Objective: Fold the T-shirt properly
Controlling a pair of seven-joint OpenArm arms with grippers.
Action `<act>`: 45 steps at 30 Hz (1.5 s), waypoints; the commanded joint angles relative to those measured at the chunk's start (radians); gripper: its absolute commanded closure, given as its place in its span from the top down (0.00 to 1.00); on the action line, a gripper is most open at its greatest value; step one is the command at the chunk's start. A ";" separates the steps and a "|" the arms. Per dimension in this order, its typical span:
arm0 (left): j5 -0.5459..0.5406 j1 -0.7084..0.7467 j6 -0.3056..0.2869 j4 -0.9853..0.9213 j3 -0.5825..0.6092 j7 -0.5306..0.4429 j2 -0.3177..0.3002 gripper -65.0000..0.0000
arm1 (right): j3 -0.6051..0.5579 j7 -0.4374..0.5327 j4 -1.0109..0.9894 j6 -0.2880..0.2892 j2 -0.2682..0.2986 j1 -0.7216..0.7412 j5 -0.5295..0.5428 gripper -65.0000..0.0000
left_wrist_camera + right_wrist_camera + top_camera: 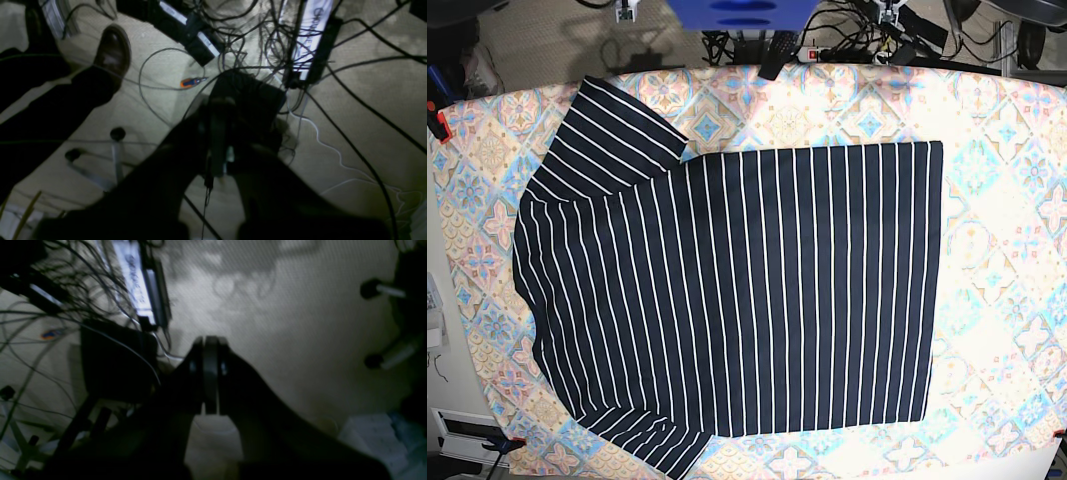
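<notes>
In the left wrist view, the left claw [218, 146] is seen pressed shut on nothing, aimed at a floor [367, 140] strewn with cables [350, 100]. In the right wrist view, the right claw [210, 373] is likewise closed and empty above the floor. In the base view, the shirt [737, 290] is spread flat on the tabletop [1007, 180], unfolded, sleeves at the view's left. Folding is judged not yet begun; both claws should be opened before matching edges are pinched together.

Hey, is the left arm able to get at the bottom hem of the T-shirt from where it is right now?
Probably yes. The T-shirt lies flat on the tablecloth with nothing on it, hem toward the left arm's side. The left gripper, shut, is off the table, over floor cables, so it must swing in first.
</notes>
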 commanded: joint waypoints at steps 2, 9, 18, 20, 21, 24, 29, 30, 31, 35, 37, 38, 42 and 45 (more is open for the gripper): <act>-0.006 0.058 0.004 0.074 -0.001 0.001 -0.011 0.00 | 0.006 0.000 0.054 -0.006 0.014 -0.054 -0.001 0.00; -0.120 0.216 0.004 0.342 0.000 0.006 -0.034 0.00 | 0.009 0.000 0.195 -0.008 0.045 -0.158 0.001 0.00; -0.149 0.380 0.004 0.629 0.000 0.007 -0.039 0.00 | 0.119 0.000 0.488 -0.012 0.060 -0.311 0.002 0.00; -0.149 0.421 0.006 0.707 0.000 0.007 -0.039 0.00 | 0.150 -0.003 0.555 -0.012 0.060 -0.347 0.001 0.00; -0.149 0.441 0.006 0.752 0.000 0.007 -0.039 0.00 | 0.159 -0.004 0.589 -0.012 0.060 -0.362 0.001 0.00; -0.147 0.500 0.006 0.874 0.000 0.007 -0.039 0.00 | 0.175 -0.006 0.677 -0.012 0.060 -0.407 0.001 0.00; -0.141 0.579 0.006 1.072 -0.001 0.009 -0.039 0.00 | 0.210 -0.007 0.812 -0.012 0.062 -0.463 -0.001 0.00; -0.139 0.596 0.006 1.117 -0.011 0.009 -0.039 0.00 | 0.215 -0.007 0.842 -0.012 0.062 -0.472 -0.001 0.00; -0.139 0.615 0.006 1.157 -0.026 0.009 -0.039 0.00 | 0.218 -0.007 0.875 -0.012 0.062 -0.485 -0.001 0.00; -0.139 0.649 0.006 1.310 -0.066 0.068 -0.039 0.00 | 0.218 -0.011 0.994 -0.012 0.062 -0.520 -0.001 0.00; -0.147 0.647 0.006 1.384 -0.090 0.144 -0.039 0.00 | 0.218 -0.052 1.051 -0.012 0.063 -0.526 -0.001 0.00; -0.149 0.641 0.006 1.418 -0.103 0.180 -0.039 0.00 | 0.218 -0.083 1.077 -0.012 0.063 -0.526 -0.001 0.00; -0.149 0.599 0.006 1.484 -0.115 0.214 -0.034 0.00 | 0.218 -0.156 1.171 -0.012 0.063 -0.523 -0.001 0.00; -0.161 0.555 0.006 1.493 -0.115 0.214 -0.031 0.00 | 0.218 -0.198 1.226 -0.012 0.063 -0.519 -0.001 0.00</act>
